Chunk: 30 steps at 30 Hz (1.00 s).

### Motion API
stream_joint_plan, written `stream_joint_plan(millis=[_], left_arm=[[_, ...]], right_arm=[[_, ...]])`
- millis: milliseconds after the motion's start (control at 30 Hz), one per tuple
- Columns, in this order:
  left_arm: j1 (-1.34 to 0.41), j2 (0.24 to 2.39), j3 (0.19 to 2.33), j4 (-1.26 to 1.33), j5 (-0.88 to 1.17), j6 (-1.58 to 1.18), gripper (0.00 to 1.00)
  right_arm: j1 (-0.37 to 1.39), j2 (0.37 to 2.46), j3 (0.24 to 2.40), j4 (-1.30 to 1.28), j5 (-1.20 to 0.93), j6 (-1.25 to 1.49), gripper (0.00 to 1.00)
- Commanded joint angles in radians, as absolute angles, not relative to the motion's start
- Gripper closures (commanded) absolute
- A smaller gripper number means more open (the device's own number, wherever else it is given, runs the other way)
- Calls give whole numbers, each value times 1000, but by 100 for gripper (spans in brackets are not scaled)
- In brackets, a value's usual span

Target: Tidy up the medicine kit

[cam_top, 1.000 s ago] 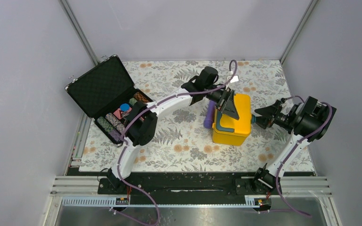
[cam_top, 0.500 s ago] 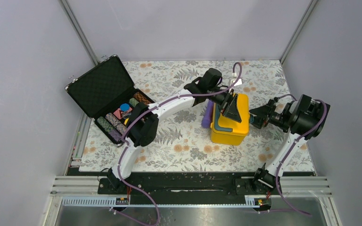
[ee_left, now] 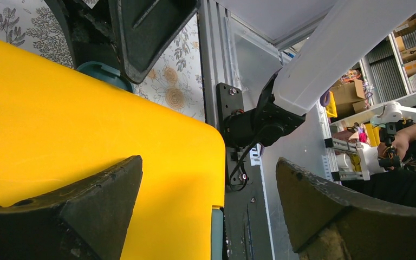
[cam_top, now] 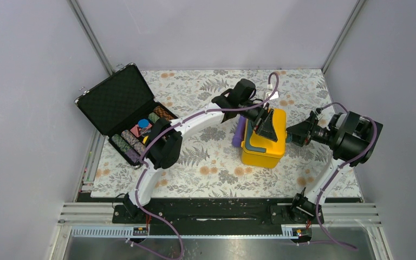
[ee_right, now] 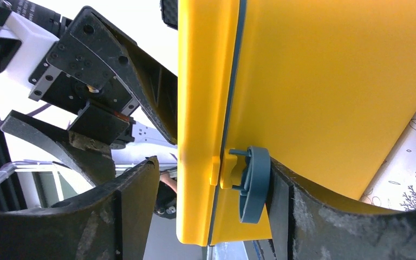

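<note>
The medicine kit (cam_top: 260, 151) is a yellow case with its lid down, standing mid-table. My left gripper (cam_top: 267, 127) hovers over its lid (ee_left: 59, 124), open wide; one finger (ee_left: 86, 208) lies above the lid and the other finger (ee_left: 346, 208) hangs past its edge. My right gripper (cam_top: 294, 135) is at the kit's right side, open. In the right wrist view the lid's edge (ee_right: 200, 108) and the teal latch (ee_right: 252, 184) sit between my right gripper's (ee_right: 211, 211) jaws. One finger (ee_right: 309, 216) touches the latch; the other finger (ee_right: 124, 208) stands apart.
A purple object (cam_top: 239, 131) lies against the kit's left side. An open black hard case (cam_top: 120, 100) with colourful rolls (cam_top: 132, 142) stands at the far left. The floral table cover (cam_top: 216, 173) ends at a metal rail (cam_top: 222, 211) near the arm bases.
The right gripper moved left up to the kit's latch side and its jaws narrowed a little. The left gripper barely moved over the lid, and the kit shifted slightly left.
</note>
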<state>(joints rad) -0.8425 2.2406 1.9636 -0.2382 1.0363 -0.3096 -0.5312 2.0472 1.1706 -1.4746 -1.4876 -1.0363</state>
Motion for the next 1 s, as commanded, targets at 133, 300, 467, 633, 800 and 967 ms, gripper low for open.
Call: stream_joint_plan(millis=[133,300,467,633,800,967], left_arm=[[-837,2298,1927,-390,887,-276,6],[-836,2300,1921,-390,883,-276,7],[-837,2299,1920,-390,881,-275,7],[-838,2302,1925,-390,877,-275,7],[-837,2309,1932,-389,879,-278,7],[-837,2313,1936,-387,880,-279,7]], right_arm=[[-535,1943,1177,-1693,-1483,-996,28],[-553,1930,1188,-1689,-1468,-999,30],[-554,1916,1182,-1692,-1456,-993,29],[-555,1911,1173,-1691,-1454,-990,31],[-554,1887,1172,-1686,-1421,-984,35],[-555,1874,1171,-1683,-1400,-982,38]])
